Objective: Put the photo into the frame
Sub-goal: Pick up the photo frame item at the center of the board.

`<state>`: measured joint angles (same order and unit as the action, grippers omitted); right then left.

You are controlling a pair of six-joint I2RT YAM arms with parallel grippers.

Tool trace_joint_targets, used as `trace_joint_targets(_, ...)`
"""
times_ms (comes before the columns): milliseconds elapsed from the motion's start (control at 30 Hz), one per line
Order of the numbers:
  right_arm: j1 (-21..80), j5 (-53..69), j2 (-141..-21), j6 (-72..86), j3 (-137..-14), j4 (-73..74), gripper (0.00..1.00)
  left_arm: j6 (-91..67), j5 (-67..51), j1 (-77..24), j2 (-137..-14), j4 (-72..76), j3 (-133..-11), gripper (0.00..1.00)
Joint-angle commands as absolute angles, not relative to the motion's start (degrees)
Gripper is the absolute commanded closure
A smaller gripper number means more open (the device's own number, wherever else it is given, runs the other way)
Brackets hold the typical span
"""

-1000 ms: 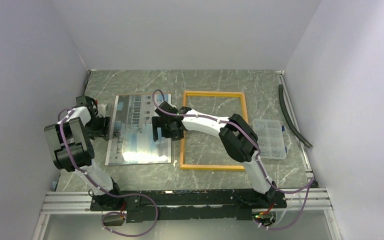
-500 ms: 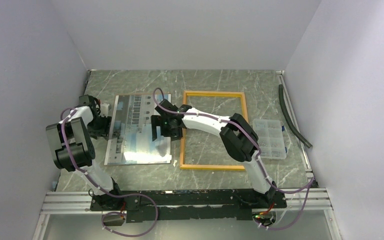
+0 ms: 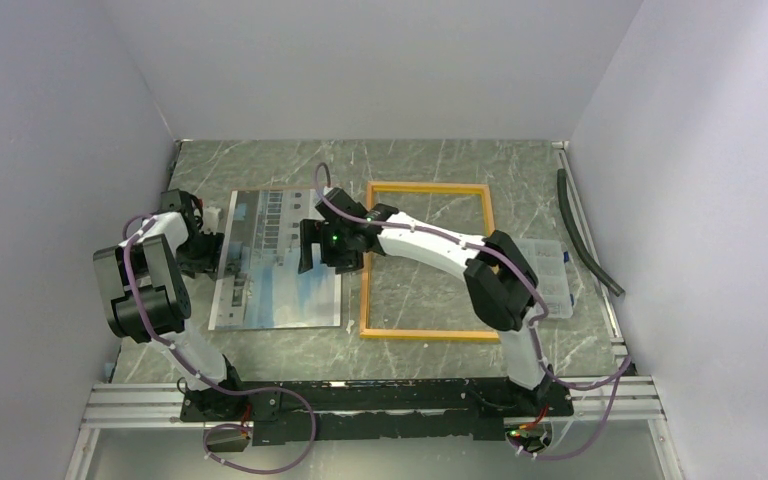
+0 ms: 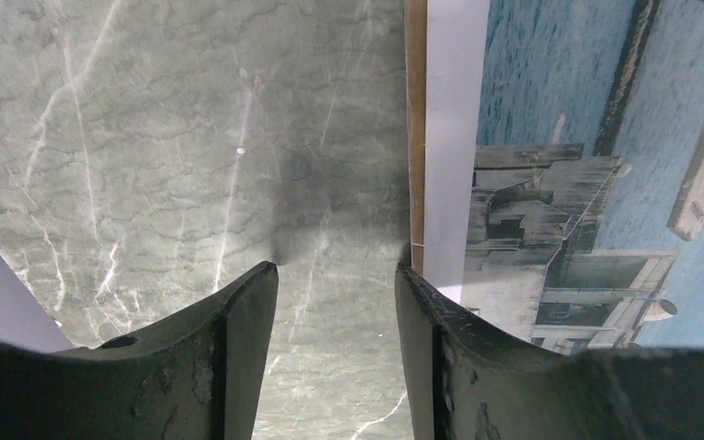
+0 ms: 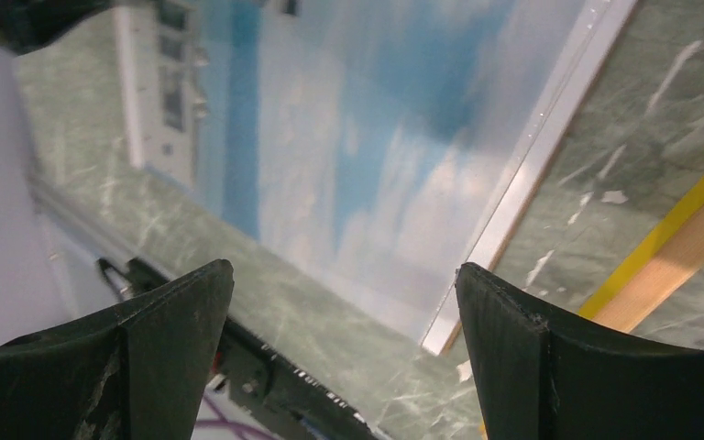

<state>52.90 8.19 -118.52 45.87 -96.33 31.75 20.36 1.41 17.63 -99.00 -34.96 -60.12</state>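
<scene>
Beside the frame [image 3: 425, 335], photo [image 3: 275, 290] apparently lies flat.

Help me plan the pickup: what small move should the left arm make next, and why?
Probably nudge the left fingers toward the photo and close: they stand apart, one over bare table, the other at the photo's white margin, so its edge is not yet pinched.

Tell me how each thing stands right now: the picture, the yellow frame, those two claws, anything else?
photo, lying flat, face up, left of the frame, not in it.
frame, lying flat, no photo inside.
left gripper, open at the photo's left edge, holding nothing.
right gripper, wide open over the photo's right edge, holding nothing.
plastic box, right of the frame, partly hidden.
</scene>
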Motion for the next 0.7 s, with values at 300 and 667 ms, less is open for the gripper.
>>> trace_joint_targets(300, 52.0, 20.7, -108.1, 57.3, -83.1, 4.5, 0.07, 20.0, -0.6, 16.8, -99.0, -35.4, -59.0, 0.46)
trace_joint_targets(667, 49.4, 23.9, -108.5, 64.5, -76.4, -5.9, 0.1, 19.9, -1.2, 17.1, -97.7, -37.3, -60.0, 0.46)
